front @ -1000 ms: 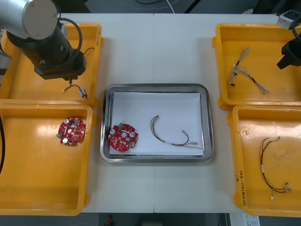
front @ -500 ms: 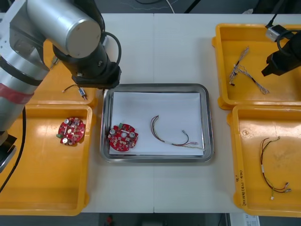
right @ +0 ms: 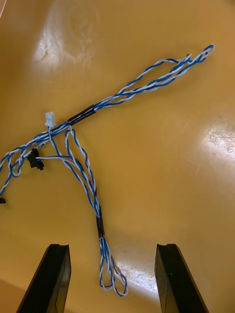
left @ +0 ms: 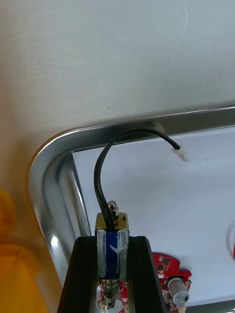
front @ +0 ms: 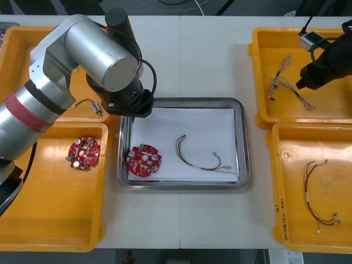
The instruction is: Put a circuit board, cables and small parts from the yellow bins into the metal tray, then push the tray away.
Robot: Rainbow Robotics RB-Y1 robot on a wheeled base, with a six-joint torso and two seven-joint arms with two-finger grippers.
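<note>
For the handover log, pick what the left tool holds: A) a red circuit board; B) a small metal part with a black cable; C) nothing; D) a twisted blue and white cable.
B: the left tool is shut on a small metal part trailing a black cable, above the metal tray corner.

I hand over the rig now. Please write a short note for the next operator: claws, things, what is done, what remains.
Left claw: shut on a small metal part, above the far left corner of the metal tray.
Right claw: open, over the twisted blue and white cable in the far right bin; nothing gripped yet.
Done: a circuit board and one cable lie in the tray.
Left: release the part, bring the blue and white cable, push the tray away.
</note>
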